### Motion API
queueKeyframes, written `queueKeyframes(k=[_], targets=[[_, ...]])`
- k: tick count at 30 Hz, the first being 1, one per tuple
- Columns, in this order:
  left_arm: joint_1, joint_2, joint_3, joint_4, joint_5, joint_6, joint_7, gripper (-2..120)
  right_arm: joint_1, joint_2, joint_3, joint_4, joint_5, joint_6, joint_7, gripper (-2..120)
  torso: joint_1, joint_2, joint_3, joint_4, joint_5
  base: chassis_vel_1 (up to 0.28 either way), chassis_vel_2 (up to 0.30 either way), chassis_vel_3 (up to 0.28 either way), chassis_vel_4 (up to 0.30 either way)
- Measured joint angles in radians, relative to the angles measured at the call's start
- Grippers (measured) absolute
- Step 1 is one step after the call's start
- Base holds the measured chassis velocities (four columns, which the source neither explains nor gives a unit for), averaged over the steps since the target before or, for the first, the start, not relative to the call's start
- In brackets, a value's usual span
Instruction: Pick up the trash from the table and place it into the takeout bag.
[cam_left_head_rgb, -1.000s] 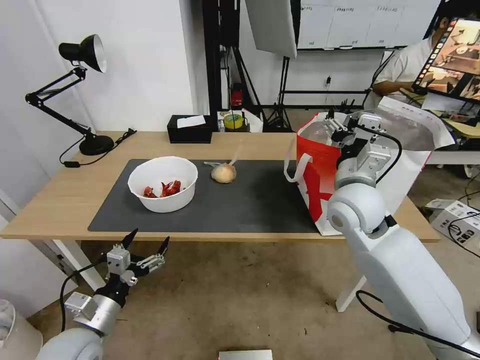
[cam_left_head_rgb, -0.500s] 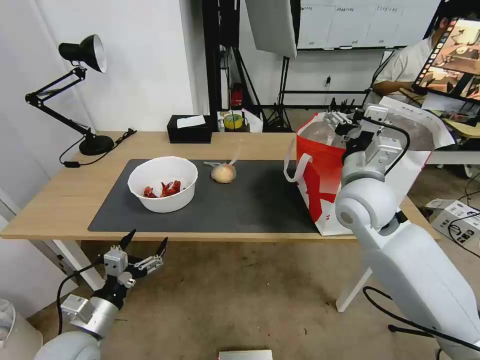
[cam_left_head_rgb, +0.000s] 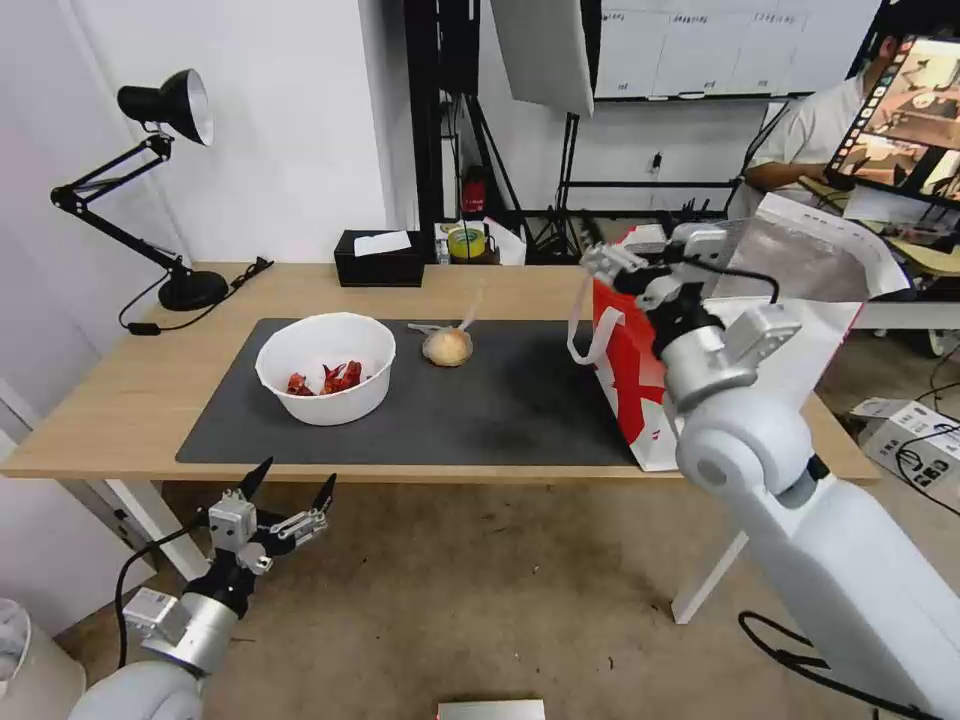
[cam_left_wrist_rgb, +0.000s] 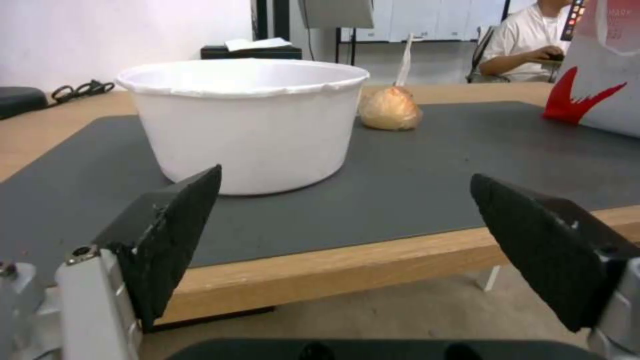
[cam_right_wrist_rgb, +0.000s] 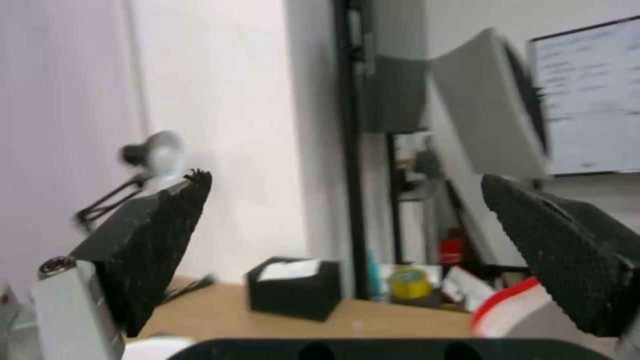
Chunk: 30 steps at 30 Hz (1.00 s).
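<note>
On the dark mat (cam_left_head_rgb: 500, 410) of the table (cam_left_head_rgb: 120, 395) stands a white bowl (cam_left_head_rgb: 325, 380) holding red shell scraps. The clear-bagged tan bun (cam_left_head_rgb: 447, 347) lies just right of it. The red-and-white takeout bag (cam_left_head_rgb: 635, 370) stands open at the mat's right end. My right gripper (cam_left_head_rgb: 618, 252) hovers open and empty over the bag's left rim, pointing towards the wall at the back left. In front of the table's front edge, my left gripper (cam_left_head_rgb: 295, 482) points level at the table, open and empty. The left wrist view has the bowl (cam_left_wrist_rgb: 243, 120) close ahead between the open fingers (cam_left_wrist_rgb: 180, 220), with the bun (cam_left_wrist_rgb: 390, 108) behind it.
A black tissue box (cam_left_head_rgb: 380, 258) sits at the table's back edge, and a black desk lamp (cam_left_head_rgb: 165, 110) at the back left. A tape roll (cam_left_head_rgb: 466, 241) lies behind the table. Boxes and cables lie on the floor at the right.
My right arm has swung left, from above the bag's opening to over its left rim. The left arm has hardly moved; bowl and bun lie where they were.
</note>
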Motion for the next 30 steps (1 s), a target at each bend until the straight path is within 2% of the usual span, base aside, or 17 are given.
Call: queueKeyframes(k=[8,17,23,30], targets=[[0.006,-0.003,-0.008,-0.004,-0.001,-0.004,0.001,100,-0.096,-0.018,0.006,0.038,-0.027,-0.012,-0.07,100,0.0,0.0,0.0,0.0001,0.0001,0.0,0.0,0.0,0.0],[0.011,-0.013,-0.011,-0.006,0.0,-0.02,0.005,100,-0.343,-0.04,0.05,0.101,-0.116,0.005,-0.113,100,0.0,0.0,0.0,-0.0001,0.0004,0.0,0.0,0.0,0.0],[0.013,-0.026,-0.007,-0.002,0.004,-0.031,0.026,100,-0.554,-0.013,0.102,0.108,-0.231,0.093,-0.131,100,0.0,0.0,0.0,-0.0001,0.0002,0.0,0.0,0.0,0.0],[0.019,-0.028,-0.011,-0.001,0.006,-0.035,0.028,100,-0.686,0.024,0.138,0.074,-0.324,0.196,-0.132,100,0.0,0.0,0.0,-0.0002,0.0001,0.0,0.0,0.0,0.0]])
